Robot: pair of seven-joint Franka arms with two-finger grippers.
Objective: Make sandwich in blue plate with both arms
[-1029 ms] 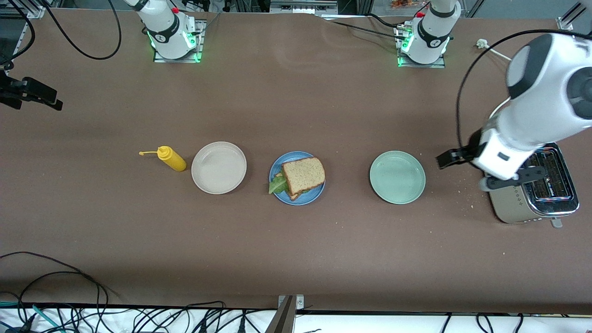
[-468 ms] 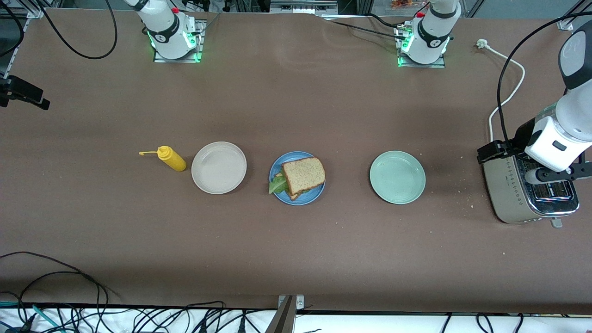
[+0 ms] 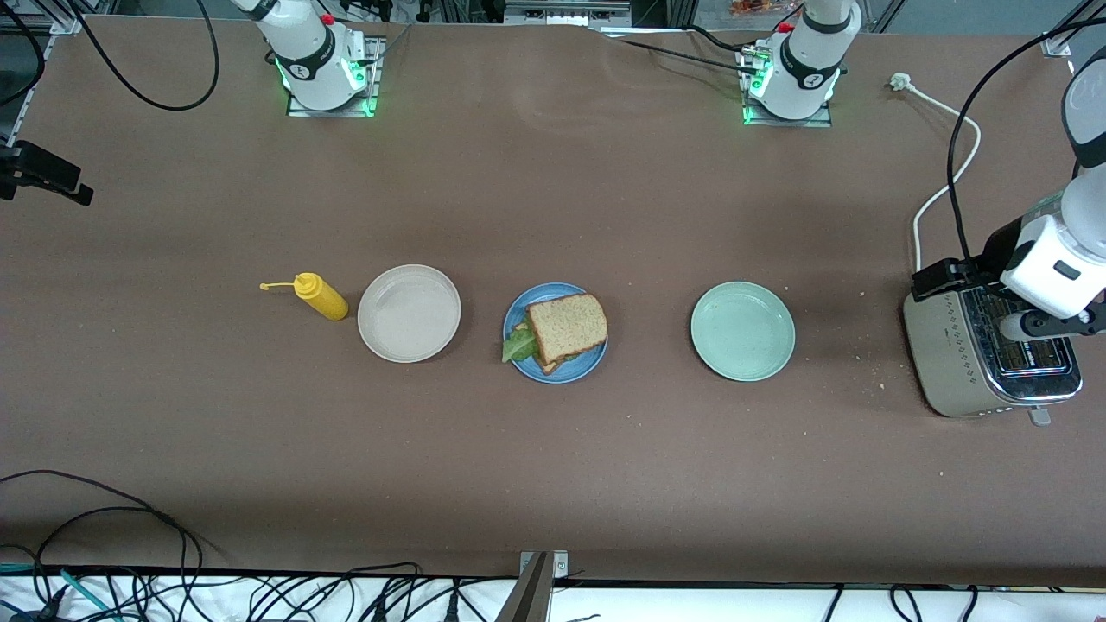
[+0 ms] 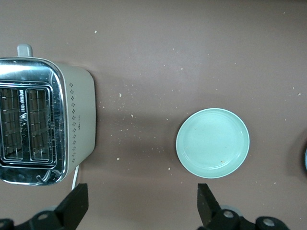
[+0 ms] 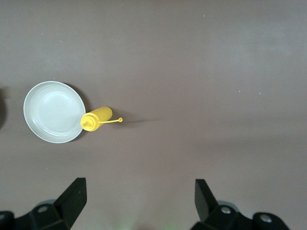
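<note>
The sandwich [image 3: 566, 327] lies on the blue plate [image 3: 581, 370] at the middle of the table: a brown speckled top slice, with green lettuce [image 3: 517, 347] sticking out toward the right arm's end. My left gripper [image 4: 141, 207] hangs open and empty high over the table between the toaster and the pale green plate; in the front view its white arm [image 3: 1050, 263] shows over the toaster. My right gripper [image 5: 139, 203] is open and empty, high over bare table at the right arm's end. Only a black piece of that arm [image 3: 39, 170] shows in the front view.
A beige plate [image 3: 409, 313] and a yellow squeeze bottle [image 3: 320, 296] lie beside the blue plate toward the right arm's end. A pale green plate [image 3: 742, 331] and a steel toaster [image 3: 959, 358] with its white cord [image 3: 937, 194] stand toward the left arm's end. Crumbs dot the table there.
The left arm has swung away from the pale green plate toward its own end of the table, now over the toaster. The right arm's black piece drew back toward the edge.
</note>
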